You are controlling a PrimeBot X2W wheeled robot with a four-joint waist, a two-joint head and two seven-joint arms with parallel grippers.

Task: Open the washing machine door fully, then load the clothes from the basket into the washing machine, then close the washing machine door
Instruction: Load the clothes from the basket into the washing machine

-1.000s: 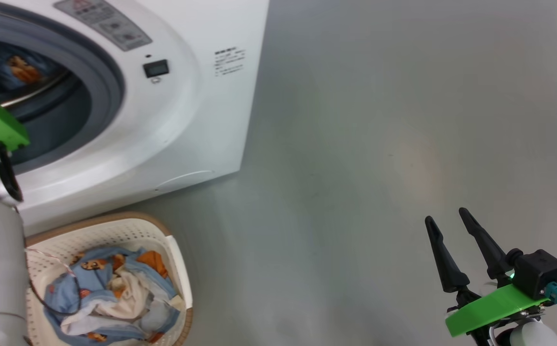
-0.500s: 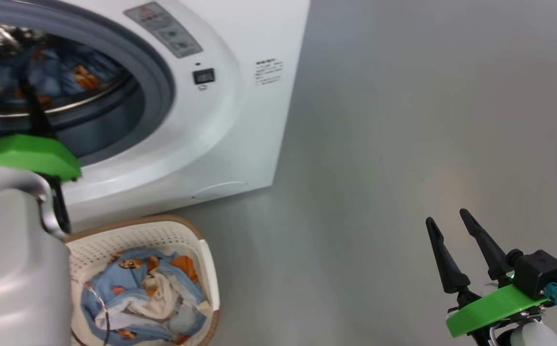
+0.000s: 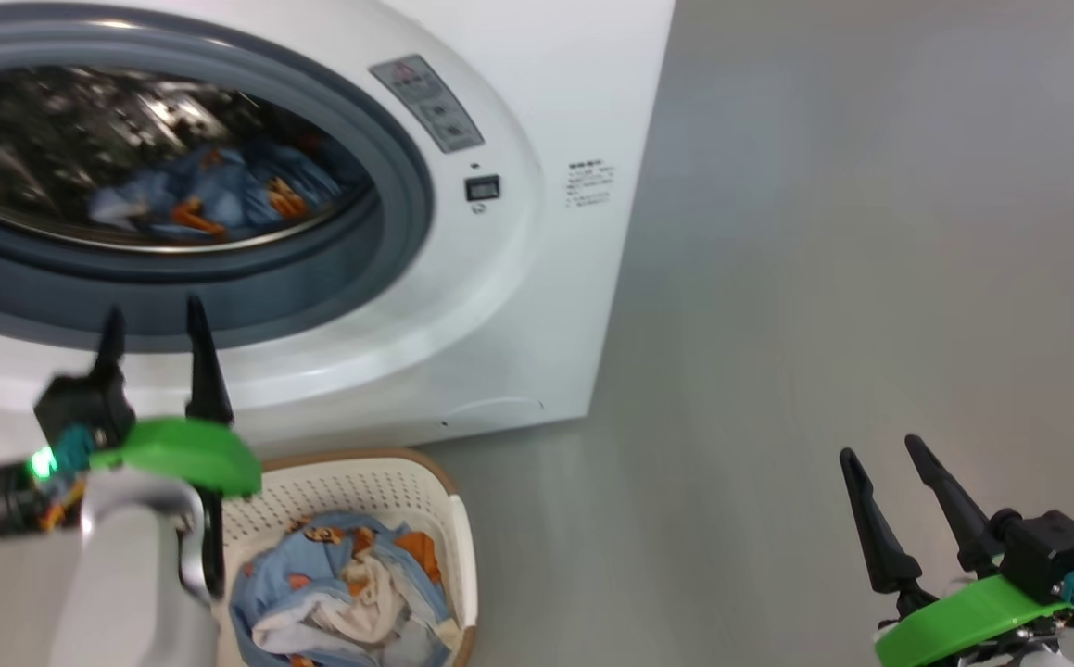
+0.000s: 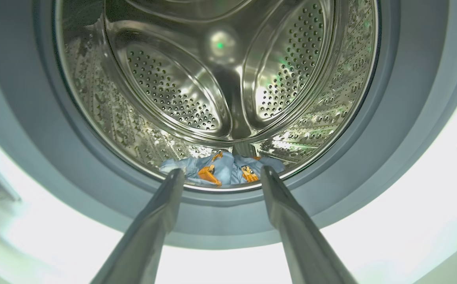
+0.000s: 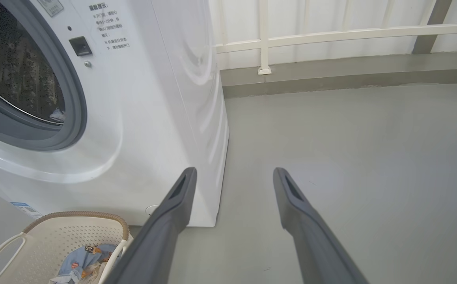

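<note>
The white washing machine [image 3: 509, 306] stands with its mouth uncovered; the washing machine door is out of view. Some light blue clothes [image 3: 212, 195] lie low in the steel drum [image 4: 173, 86], where the left wrist view shows them as clothes [image 4: 228, 175]. More clothes [image 3: 342, 584] fill the cream basket [image 3: 360, 486] on the floor in front of the machine. My left gripper [image 3: 152, 310] is open and empty just outside the lower grey seal [image 4: 331, 189], above the basket. My right gripper [image 3: 879, 447] hangs open and empty over bare floor, far to the right.
Grey floor [image 3: 824, 232] stretches to the right of the machine. In the right wrist view the machine's side [image 5: 196, 98] faces a low kerb and a white railing [image 5: 331, 35] at the back. The basket [image 5: 74, 216] sits at the lower left there.
The head camera has swung, shifting the whole picture right. My left gripper has drawn back and down out of the drum mouth to just in front of the seal. The right gripper has shifted and turned a little.
</note>
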